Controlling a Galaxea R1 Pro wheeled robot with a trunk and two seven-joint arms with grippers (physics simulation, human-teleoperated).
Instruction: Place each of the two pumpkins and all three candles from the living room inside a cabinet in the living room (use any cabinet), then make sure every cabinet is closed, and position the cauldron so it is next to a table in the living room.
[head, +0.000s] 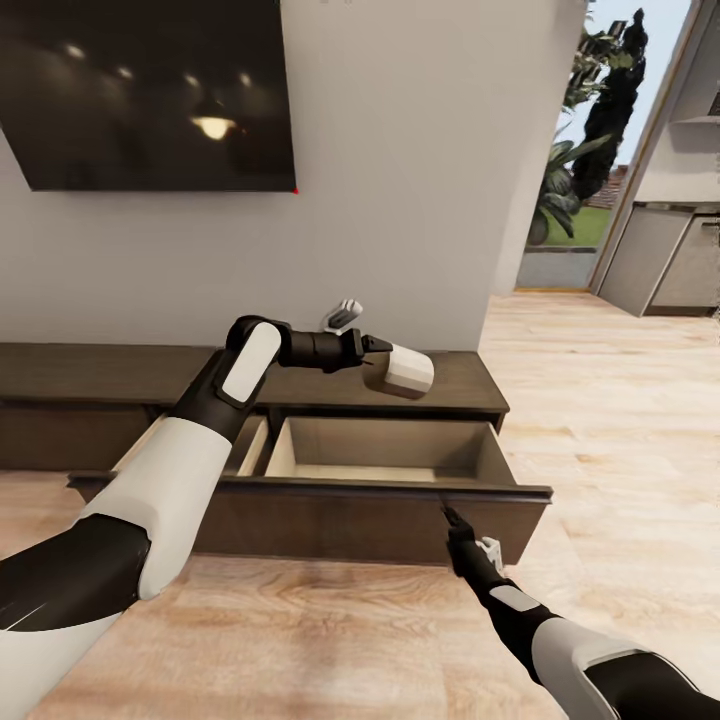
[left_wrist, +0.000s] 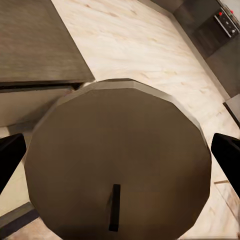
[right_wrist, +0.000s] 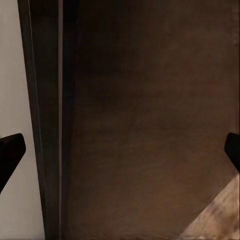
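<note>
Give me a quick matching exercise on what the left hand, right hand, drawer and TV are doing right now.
Things:
1. left hand
2. right hand
3. drawer
4. TV

States:
A. pulled open, beige inside
B. mounted on the wall, dark screen
C. holding a candle above the cabinet
D. at the drawer's front edge

Pairs: 1-C, 2-D, 3-A, 4-B

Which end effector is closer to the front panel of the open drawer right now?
Right. The right end effector sits at the drawer front, just under its top edge. The left end effector is up above the cabinet top, holding a candle behind the open drawer.
</note>
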